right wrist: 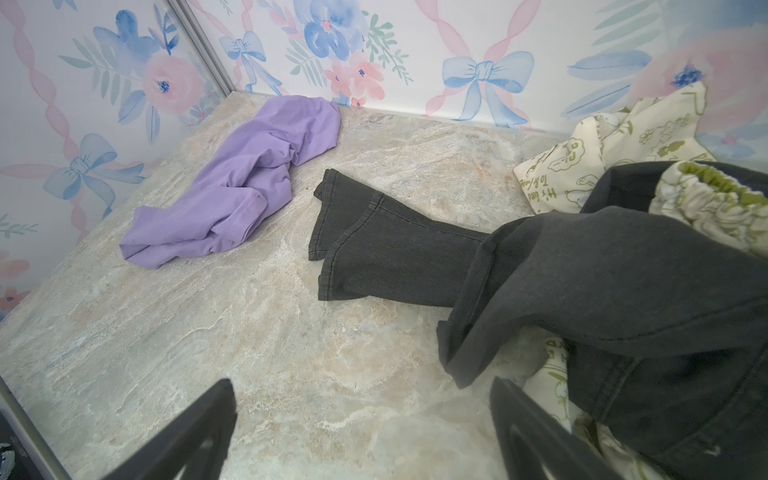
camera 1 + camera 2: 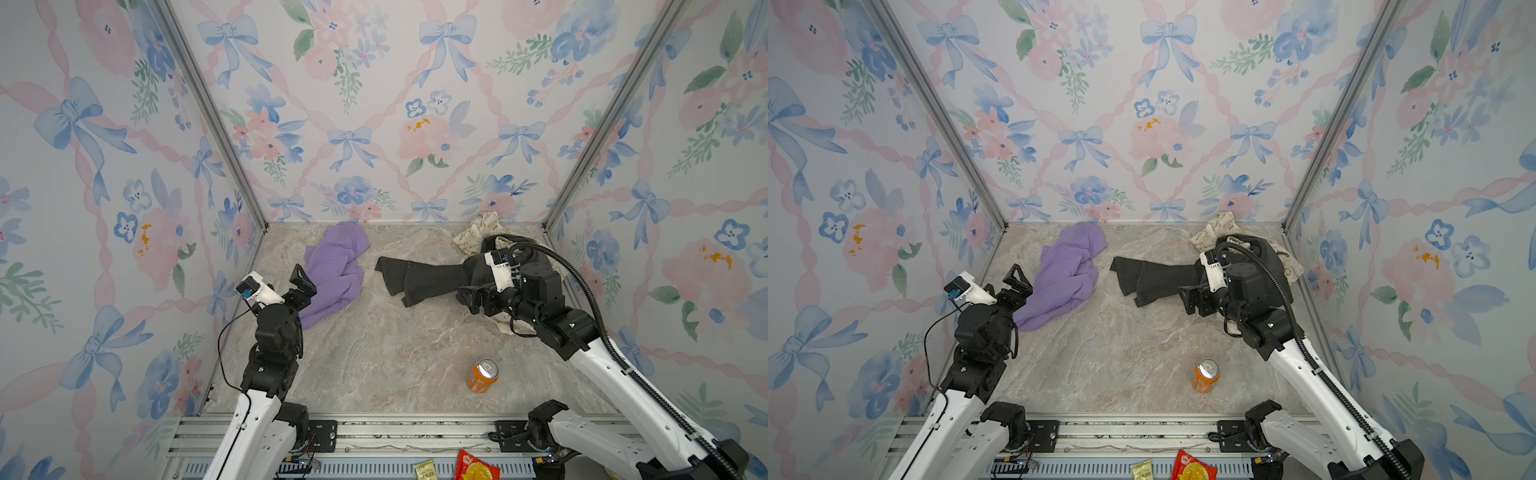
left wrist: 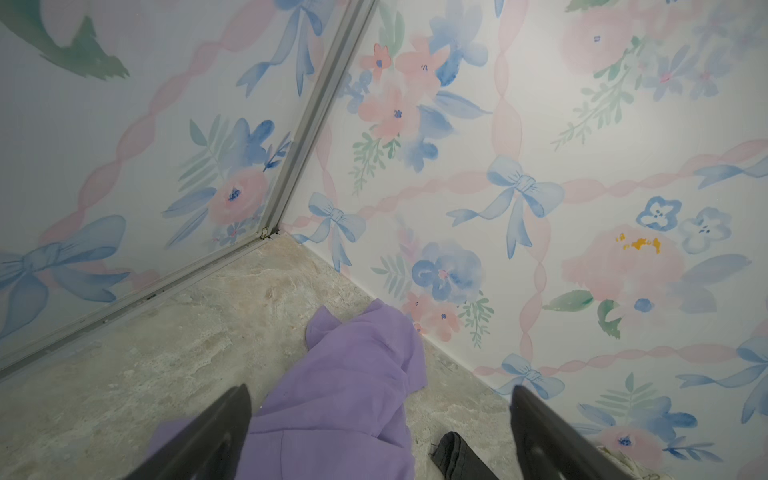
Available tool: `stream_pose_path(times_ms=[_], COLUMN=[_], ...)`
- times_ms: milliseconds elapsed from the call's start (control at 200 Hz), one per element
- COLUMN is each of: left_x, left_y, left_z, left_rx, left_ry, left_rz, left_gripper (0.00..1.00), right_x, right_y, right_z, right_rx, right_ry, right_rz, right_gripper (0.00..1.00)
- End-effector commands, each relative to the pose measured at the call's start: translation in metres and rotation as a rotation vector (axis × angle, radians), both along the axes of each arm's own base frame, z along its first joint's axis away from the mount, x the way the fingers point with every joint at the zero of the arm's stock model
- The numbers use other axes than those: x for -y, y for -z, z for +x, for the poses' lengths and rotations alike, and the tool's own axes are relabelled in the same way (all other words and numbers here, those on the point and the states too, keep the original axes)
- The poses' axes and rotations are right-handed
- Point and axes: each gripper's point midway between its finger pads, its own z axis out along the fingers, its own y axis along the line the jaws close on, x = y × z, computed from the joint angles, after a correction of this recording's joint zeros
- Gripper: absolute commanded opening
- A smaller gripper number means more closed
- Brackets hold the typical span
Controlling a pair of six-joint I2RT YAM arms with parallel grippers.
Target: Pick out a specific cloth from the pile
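Cloth [image 2: 334, 274], plain lavender, lies crumpled at the far left of the counter [image 2: 395, 353], well apart from the pile [image 1: 623, 270] at the far right. Its long axis runs near to far, and the far end touches or nearly touches the back wall. The left gripper [image 2: 302, 286] hangs at the cloth's near-left edge with jaws spread wide and nothing in them. In the left wrist view the fabric passes under and between the fingers [image 3: 224, 428] and stretches away toward the wall; whether they touch it cannot be told. The right gripper [image 1: 361, 384], equally wide and empty, sits at the edge of the pile with its right finger over the clothes. The left arm is plainly the nearer to the cloth, which appears already sorted from the heap.
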Motion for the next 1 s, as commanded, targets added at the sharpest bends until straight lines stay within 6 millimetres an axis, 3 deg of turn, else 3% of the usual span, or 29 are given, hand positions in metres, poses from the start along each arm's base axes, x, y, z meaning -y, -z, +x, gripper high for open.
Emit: stream_pose_path(times_ms=[0, 220, 545, 815, 995], left_x=[0.024, 0.026, 0.005, 0.005, 0.001], left_y=[0.020, 0.047, 0.061, 0.076, 0.085], left_z=[0.024, 0.042, 0.027, 0.026, 0.019], left_rx=[-0.060, -0.102, -0.065, -0.042, -0.003], left_ry=[0.124, 0.132, 0.029, 0.034, 0.003], left_rz=[0.009, 0.093, 0.305, 0.433, 0.511], left_gripper=[0.98, 0.98, 0.98, 0.98, 0.98], right_x=[-0.001, 0.007, 0.034, 0.089, 0.138], right_y=[-0.001, -0.002, -0.008, 0.004, 0.040], right_z=[-0.005, -0.003, 0.012, 0.016, 0.021], right_rx=[0.005, 0.028, 0.158, 0.223, 0.259], right_ry=[-0.009, 0.024, 0.184, 0.390, 0.587], right_rz=[-0.004, -0.029, -0.020, -0.019, -0.059], right_gripper=[0.97, 0.97, 0.97, 0.97, 0.97])
